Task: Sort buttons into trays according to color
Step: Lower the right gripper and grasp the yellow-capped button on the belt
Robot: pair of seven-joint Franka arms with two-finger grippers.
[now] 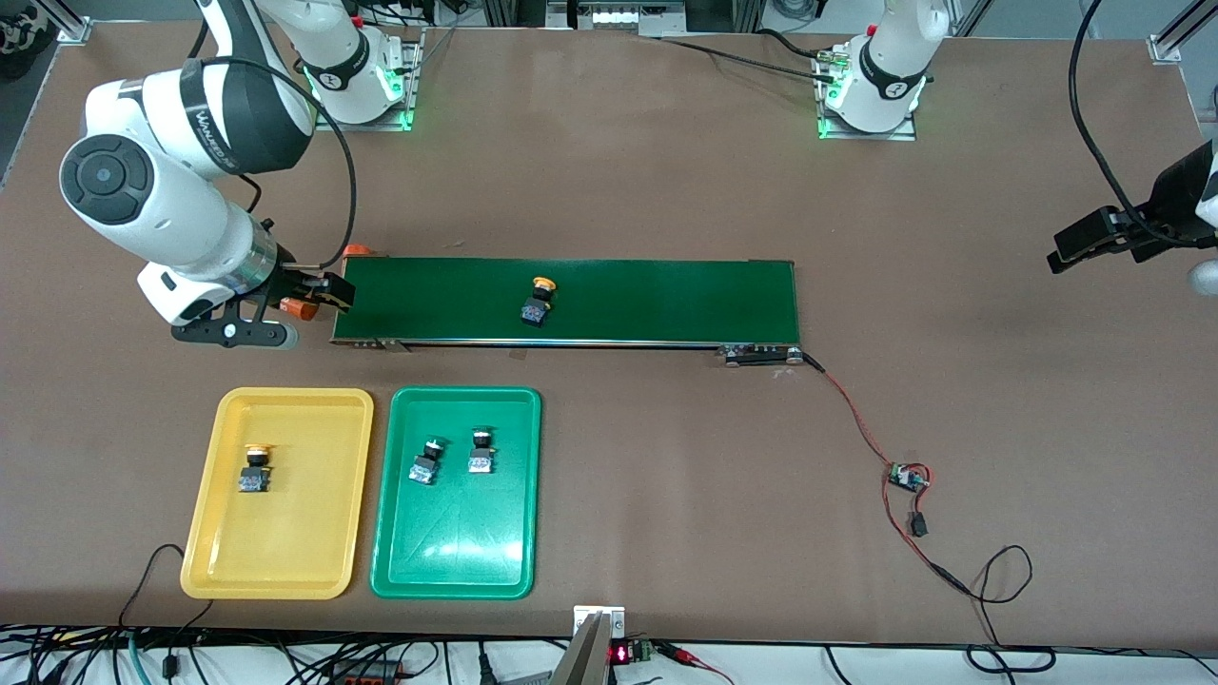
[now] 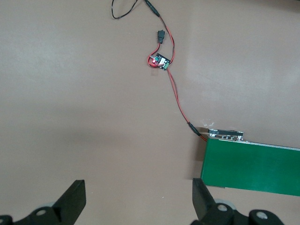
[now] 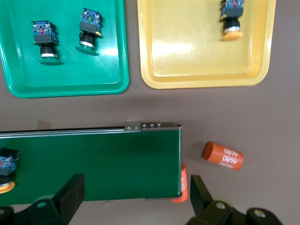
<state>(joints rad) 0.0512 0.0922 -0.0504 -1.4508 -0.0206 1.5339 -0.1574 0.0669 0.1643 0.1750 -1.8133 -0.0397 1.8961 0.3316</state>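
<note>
One yellow button [image 1: 540,301] is seen on the conveyor belt [image 1: 666,300]. The right tool [image 1: 319,303] is held spread over the belt's end; the left tool [image 2: 138,204] is spread over bare desk [image 1: 999,400].

You have wide bare desk [image 1: 609,171] across the top of the frame between the arm bases and the conveyor belt [image 1: 666,300], and another open stretch at lower right, crossed only by the red wire [image 1: 861,428] and its small circuit board [image 1: 909,476]. At left, the right gripper [image 1: 285,319] crowds the belt's end beside two orange cylinders [image 3: 223,155], while the yellow tray [image 1: 285,561] and green tray [image 1: 457,561] fill the lower left.
</note>
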